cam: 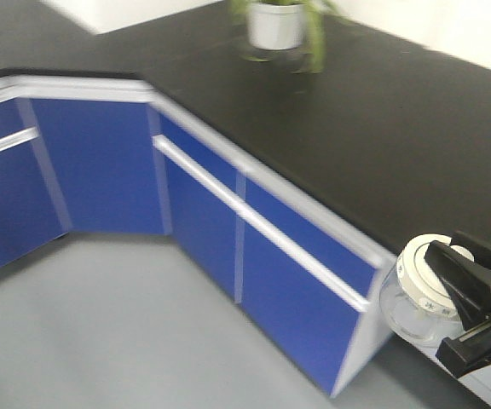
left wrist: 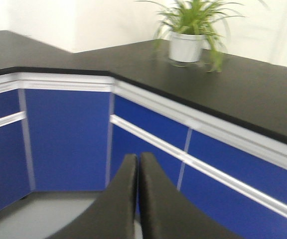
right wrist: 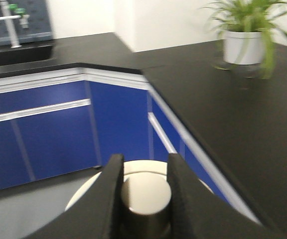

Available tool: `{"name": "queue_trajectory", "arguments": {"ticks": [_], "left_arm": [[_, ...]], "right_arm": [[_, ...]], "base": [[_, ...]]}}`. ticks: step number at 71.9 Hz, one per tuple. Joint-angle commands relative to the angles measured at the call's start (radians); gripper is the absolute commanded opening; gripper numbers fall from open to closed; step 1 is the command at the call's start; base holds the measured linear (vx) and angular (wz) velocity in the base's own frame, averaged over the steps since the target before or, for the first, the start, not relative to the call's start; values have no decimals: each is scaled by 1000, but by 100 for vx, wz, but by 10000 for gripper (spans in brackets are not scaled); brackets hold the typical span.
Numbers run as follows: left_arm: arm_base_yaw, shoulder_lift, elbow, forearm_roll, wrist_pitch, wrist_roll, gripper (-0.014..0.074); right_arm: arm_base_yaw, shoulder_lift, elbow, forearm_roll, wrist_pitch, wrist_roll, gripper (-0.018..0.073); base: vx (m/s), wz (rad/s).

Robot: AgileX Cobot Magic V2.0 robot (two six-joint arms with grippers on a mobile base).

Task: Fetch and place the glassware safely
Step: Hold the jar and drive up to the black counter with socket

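The glass jar point(cam: 416, 300) is small, clear and squat, with a wide cream-white lid. It hangs in the air at the lower right of the front view, beside the counter's end. My right gripper point(cam: 452, 274) is shut on the lid's central knob point(right wrist: 146, 196), one finger on each side. The lid point(right wrist: 86, 193) spreads out under the fingers in the right wrist view. My left gripper point(left wrist: 138, 162) is shut and empty, its two black fingers pressed together, pointing at the blue cabinet fronts.
A black L-shaped countertop point(cam: 356, 128) runs over blue cabinets point(cam: 101, 162) with white rails. A potted green plant point(cam: 277, 24) in a white pot stands at the back of the counter. Grey floor point(cam: 101, 324) lies in front. A sink tap point(right wrist: 6, 22) shows far left.
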Motion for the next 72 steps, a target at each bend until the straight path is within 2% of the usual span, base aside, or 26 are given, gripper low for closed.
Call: {"name": "queue_trajectory", "arguments": {"ticks": [1,43,72], "left_arm": [[-8,11,-24,-10,-80,-8,-7],[-8,11,-24,-10,-80,-8,-7],[-8,11,-24,-10,-80,-8,-7]], "right_arm": [[-1,-2,-32,14,-61,-3,-1],[-1,-2,-32,14,-61,-3,-1],[-1,-2,-32,14,-61,-3,-1]], "base": [[22,-76],[16,-76],[8,-54]]}}
